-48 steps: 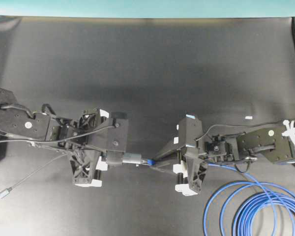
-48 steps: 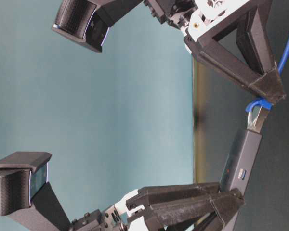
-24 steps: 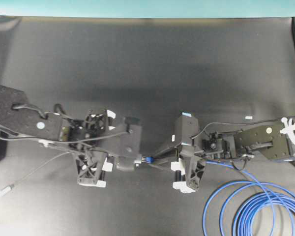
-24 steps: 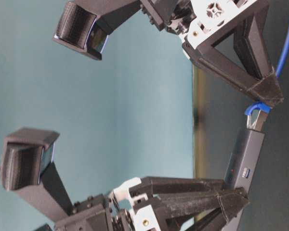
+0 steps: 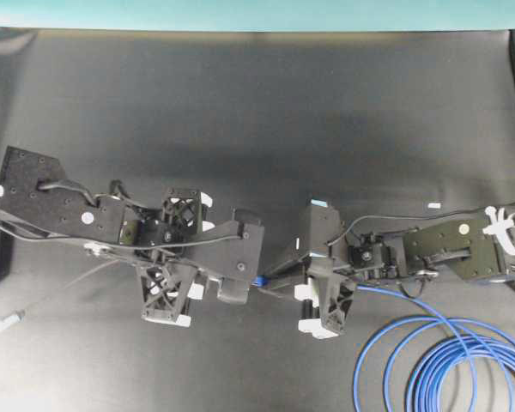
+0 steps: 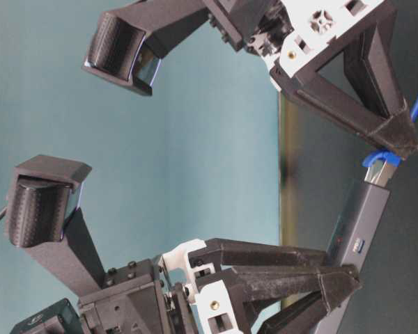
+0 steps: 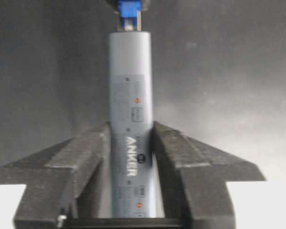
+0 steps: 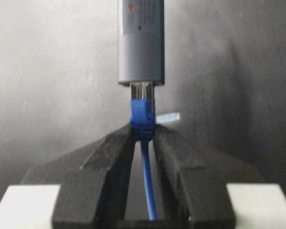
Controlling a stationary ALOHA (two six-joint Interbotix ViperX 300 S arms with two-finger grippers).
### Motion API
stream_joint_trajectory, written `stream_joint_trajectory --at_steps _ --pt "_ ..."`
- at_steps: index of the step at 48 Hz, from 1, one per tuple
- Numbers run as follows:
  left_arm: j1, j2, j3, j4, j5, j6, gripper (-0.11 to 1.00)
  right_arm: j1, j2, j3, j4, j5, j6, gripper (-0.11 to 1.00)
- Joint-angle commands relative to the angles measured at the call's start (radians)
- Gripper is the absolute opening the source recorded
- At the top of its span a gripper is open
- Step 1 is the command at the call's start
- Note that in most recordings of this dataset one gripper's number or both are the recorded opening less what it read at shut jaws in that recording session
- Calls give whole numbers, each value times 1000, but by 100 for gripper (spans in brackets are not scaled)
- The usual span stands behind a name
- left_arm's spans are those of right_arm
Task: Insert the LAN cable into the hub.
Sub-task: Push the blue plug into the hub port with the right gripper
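Overhead: my left gripper (image 5: 232, 287) and right gripper (image 5: 279, 276) meet tip to tip over the black table (image 5: 257, 112); LAN cable (image 5: 438, 360) coils lie right of the hub, near the table edge.

Table-level: the hub (image 6: 355, 226) tilts upward from my left fingers (image 6: 334, 282); cable plug meets its upper end.

Left wrist: my left jaws clamp the hub's body; blue boot at its far end.

Right wrist: my right jaws pinch the cable boot; clear plug partly inside the hub's end.
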Motion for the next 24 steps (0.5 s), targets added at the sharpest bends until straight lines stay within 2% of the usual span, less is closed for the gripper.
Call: stream_joint_trajectory --at_steps 1,10,24 --pt "3 -3 -34 3 -18 3 29 -6 -8 -48 -2 -12 -9 12" --pt "5 17 -34 3 -100 3 29 -14 -2 -81 -3 -20 -9 12" --pt "11 17 -8 3 -155 0 29 -20 -11 -81 -2 -52 -8 12"
